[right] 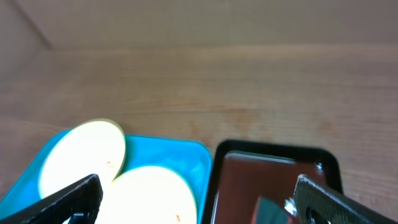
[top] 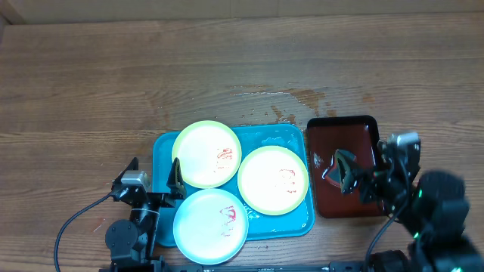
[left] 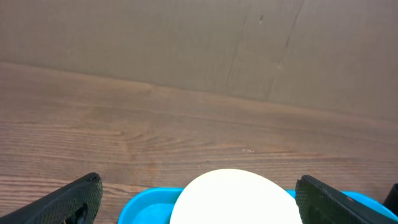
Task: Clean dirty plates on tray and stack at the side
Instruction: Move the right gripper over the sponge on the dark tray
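The turquoise tray (top: 266, 137) lies at the table's front centre. It holds three dirty plates with red smears: a yellow-green one (top: 206, 153) at far left, a yellow-green one (top: 273, 179) at right, and a pale blue-white one (top: 210, 225) at the front. My left gripper (top: 155, 170) is open and empty at the tray's left edge. In the left wrist view the open gripper (left: 199, 181) frames a washed-out plate (left: 233, 199) on the tray (left: 146, 205). My right gripper (top: 367, 162) is open and empty over the dark tray. In the right wrist view two plates (right: 84, 158) (right: 149, 196) show at the left.
A smaller dark red-brown tray (top: 348, 128) sits right of the turquoise tray, with a wet sheen inside; it also shows in the right wrist view (right: 273, 177). Water spots (top: 302, 97) lie on the wooden table behind the trays. A cardboard wall stands at the back.
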